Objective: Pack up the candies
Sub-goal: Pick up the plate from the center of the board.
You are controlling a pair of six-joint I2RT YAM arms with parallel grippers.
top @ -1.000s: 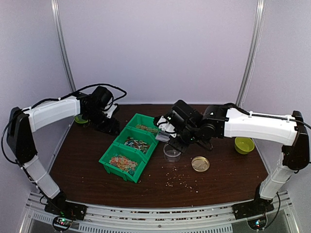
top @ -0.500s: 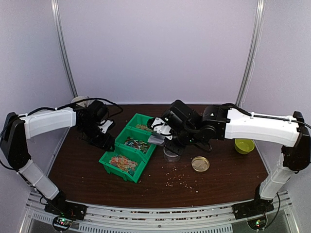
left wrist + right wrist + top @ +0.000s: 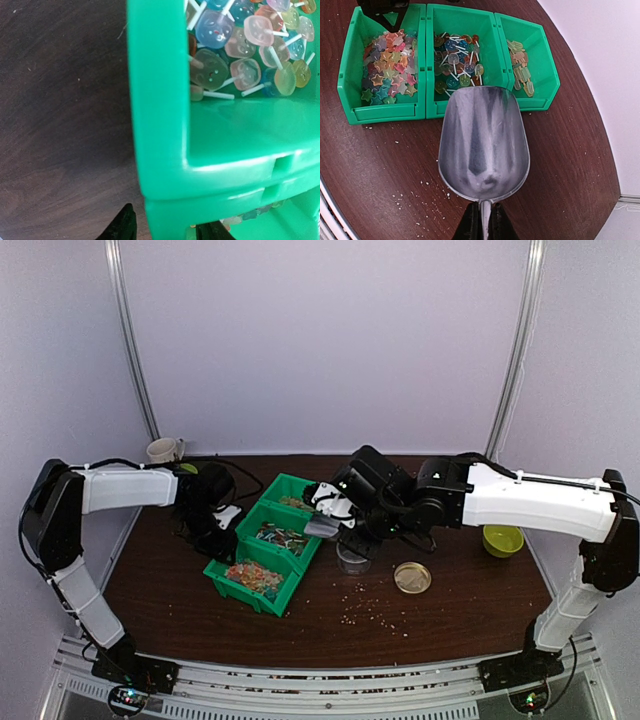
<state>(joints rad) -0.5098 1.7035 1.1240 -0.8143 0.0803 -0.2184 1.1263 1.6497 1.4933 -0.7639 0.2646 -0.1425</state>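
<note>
The candies lie in three joined green bins (image 3: 425,60): stars (image 3: 387,65), flat lollipops (image 3: 455,60) and pale sticks (image 3: 520,70). The lollipops (image 3: 250,45) also show at the upper right of the left wrist view. My left gripper (image 3: 222,538) (image 3: 167,227) straddles the left outer wall of the star bin (image 3: 165,150), one finger outside and one inside. A small gap shows beside the outer finger (image 3: 122,225). My right gripper (image 3: 485,220) (image 3: 345,512) is shut on the handle of an empty metal scoop (image 3: 482,140) (image 3: 322,528), held over the table just right of the bins.
A clear cup (image 3: 352,558) stands under the right wrist. A round gold lid (image 3: 412,578) lies right of it. Pale crumbs (image 3: 370,610) dot the front of the table. A yellow-green bowl (image 3: 502,538) sits far right, a mug (image 3: 163,450) at the back left.
My left arm swung from the back left corner forward to the bins, and its jaws narrowed around the bin wall. The right arm shifted slightly left with the scoop, then held still.
</note>
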